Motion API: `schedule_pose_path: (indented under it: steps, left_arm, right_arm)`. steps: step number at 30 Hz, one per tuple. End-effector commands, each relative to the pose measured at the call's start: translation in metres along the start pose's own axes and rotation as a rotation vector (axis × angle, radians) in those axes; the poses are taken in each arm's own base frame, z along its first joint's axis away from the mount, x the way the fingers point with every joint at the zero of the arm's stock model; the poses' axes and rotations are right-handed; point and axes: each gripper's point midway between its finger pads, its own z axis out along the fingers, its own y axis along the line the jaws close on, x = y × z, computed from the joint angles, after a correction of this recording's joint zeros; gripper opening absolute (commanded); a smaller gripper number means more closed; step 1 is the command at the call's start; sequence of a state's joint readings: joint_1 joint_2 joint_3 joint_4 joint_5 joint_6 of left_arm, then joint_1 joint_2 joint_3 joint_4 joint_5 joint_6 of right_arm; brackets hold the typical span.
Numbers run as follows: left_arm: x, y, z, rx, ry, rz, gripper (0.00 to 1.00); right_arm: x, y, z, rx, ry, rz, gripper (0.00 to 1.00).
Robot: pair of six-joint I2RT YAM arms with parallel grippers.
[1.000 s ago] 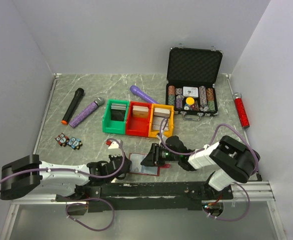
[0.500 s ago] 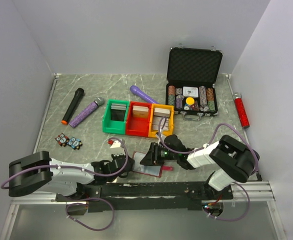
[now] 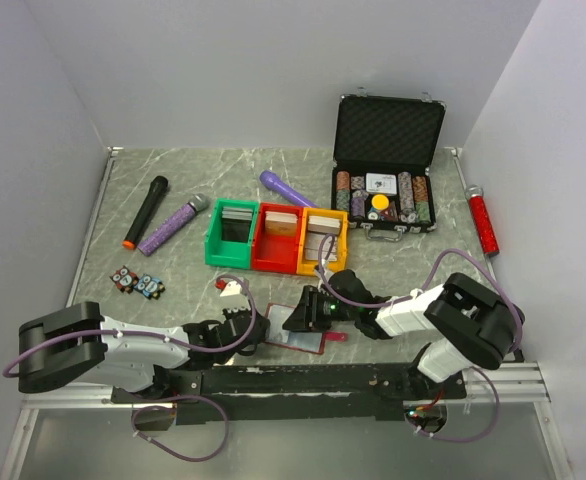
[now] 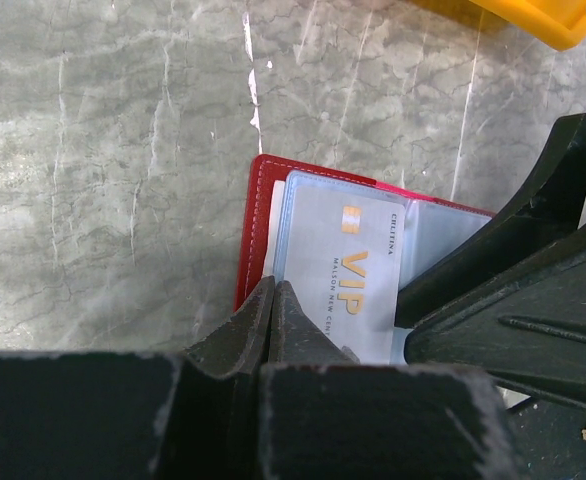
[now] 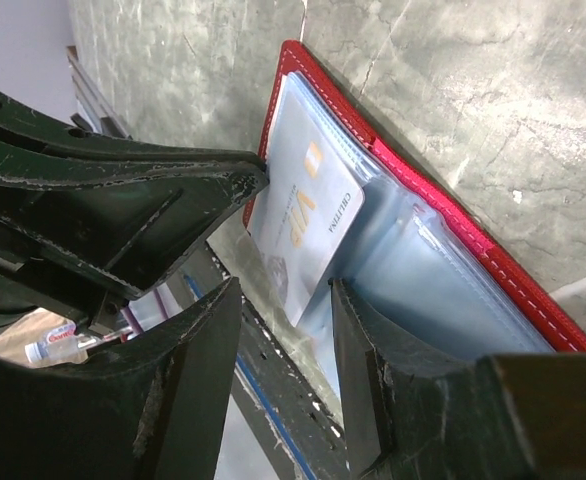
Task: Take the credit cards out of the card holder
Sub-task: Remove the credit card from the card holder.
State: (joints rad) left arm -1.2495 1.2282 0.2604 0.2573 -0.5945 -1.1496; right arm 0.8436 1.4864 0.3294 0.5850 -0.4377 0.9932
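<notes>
The card holder lies open near the table's front edge, dark red with pale blue sleeves. A pale VIP credit card sticks partway out of a sleeve. My left gripper is shut, and its tips rest on the holder's left edge beside the card. My right gripper is open, and the card's free corner lies between its fingers without touching them. From above, the left gripper and the right gripper meet over the holder.
Green, red and yellow bins stand mid-table. An open black case of poker chips is at the back right. Two microphones lie on the left, and a red cylinder on the right.
My left arm swung in and its shut gripper slid right onto the holder's edge. The holder turned slightly. The right gripper's fingers spread a little wider.
</notes>
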Motion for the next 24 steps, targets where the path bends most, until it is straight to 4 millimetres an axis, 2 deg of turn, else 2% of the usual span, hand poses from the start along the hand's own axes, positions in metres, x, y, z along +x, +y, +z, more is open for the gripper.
schedule_pose_path:
  steps: [1,7,24]
  left_arm:
    - [0.022,0.026,-0.003,-0.063,0.089,0.049,0.01]
    - [0.023,0.023,-0.002,-0.059,0.096,0.057,0.01]
    - [0.026,0.018,0.000,-0.041,0.109,0.068,0.01]
  right_arm:
    - [-0.010,0.009,0.001,-0.034,-0.039,-0.029,0.49]
    - [-0.013,0.021,0.001,-0.103,-0.056,-0.036,0.48]
    - [-0.020,0.037,0.003,-0.183,-0.084,-0.031,0.47]
